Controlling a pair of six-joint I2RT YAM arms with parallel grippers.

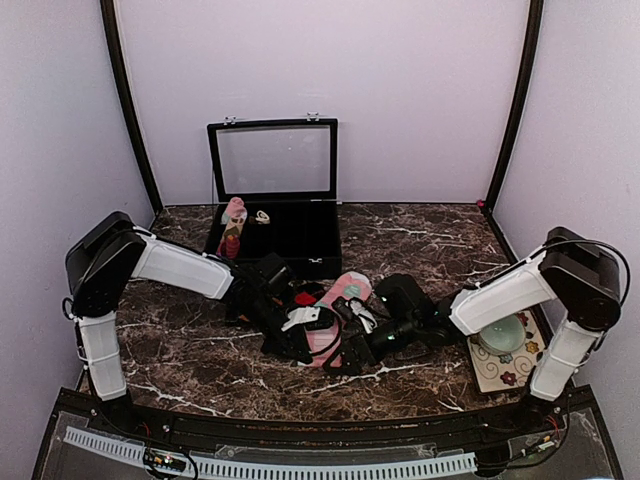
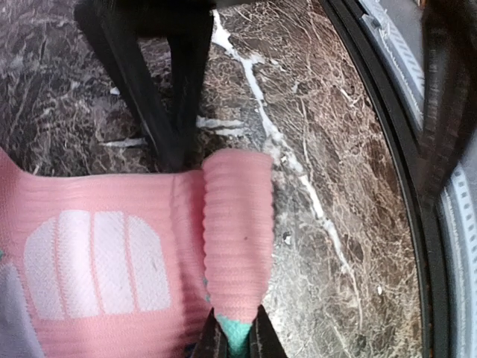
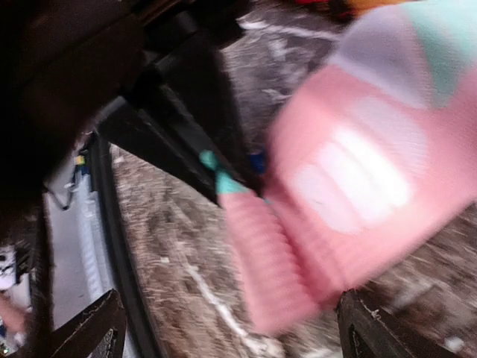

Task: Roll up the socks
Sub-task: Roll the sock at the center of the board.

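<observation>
The pink sock (image 1: 350, 290) lies flat on the marble table between both arms, its white and teal spots showing (image 2: 97, 268). Its ribbed end (image 2: 237, 231) is folded over on itself. My left gripper (image 2: 237, 344) is shut on the teal edge of that fold, and the right wrist view shows the same pinch (image 3: 223, 183). My right gripper (image 3: 238, 332) stands wide open just in front of the fold, with nothing between its fingers (image 3: 395, 328). Seen from the left wrist, those dark fingers (image 2: 160, 97) hang over the table beyond the sock. A red patch of the black argyle sock (image 1: 305, 298) shows beside the pink one, mostly hidden by the arms.
An open black display case (image 1: 300, 240) stands at the back centre, with an upright pink-topped roll (image 1: 232, 228) at its left. A pale bowl on a flowered mat (image 1: 500, 338) sits at the right. The table's black front rim (image 2: 417, 224) runs close by the fold.
</observation>
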